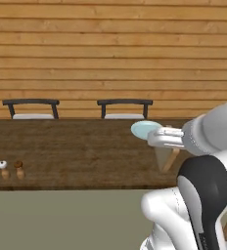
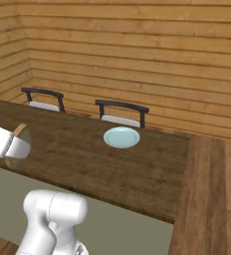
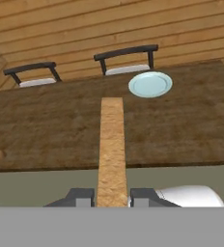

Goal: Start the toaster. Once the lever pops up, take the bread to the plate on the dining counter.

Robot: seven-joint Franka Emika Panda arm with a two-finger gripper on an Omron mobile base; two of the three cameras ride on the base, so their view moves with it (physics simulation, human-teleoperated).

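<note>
Bread [image 3: 112, 144] clamped edge-on between my gripper [image 3: 112, 198] fingers, held upright so the slice clears the counter [image 3: 46, 130] while it travels. It hangs over the counter's near edge, short of the plate [image 3: 150, 84]. Plate sits at the counter's far side, before a chair [image 3: 126, 58], well apart from the bread.

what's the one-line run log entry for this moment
stage: carrying | jaws: shut on bread, edge-on | plate: bare, on dining counter, ahead | bread: not yet placed
</note>
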